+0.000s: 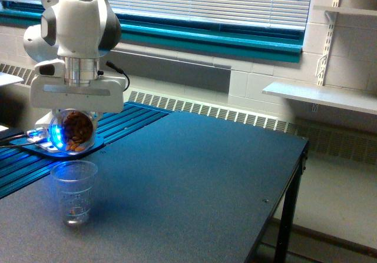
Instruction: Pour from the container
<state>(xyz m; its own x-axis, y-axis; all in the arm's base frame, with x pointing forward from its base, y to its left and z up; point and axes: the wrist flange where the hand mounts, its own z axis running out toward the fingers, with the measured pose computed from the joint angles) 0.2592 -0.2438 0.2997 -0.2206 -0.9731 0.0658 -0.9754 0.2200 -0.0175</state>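
The container (75, 131), a small clear round vessel with brown nut-like pieces inside, is tipped on its side in my gripper (75, 117), which is shut on it. It hangs a short way above the taller clear ridged cup (74, 192) standing upright on the dark table (194, 175) near the exterior view's left. A little brown shows at the bottom of that cup. The gripper's fingers are hidden behind the white hand body.
My arm's base plate (62, 148) glows blue behind the cup, on a ribbed blue surface (118, 119). The table's edge (288, 186) drops off at the exterior view's right. A white wall shelf (321, 95) and a radiator run along the back.
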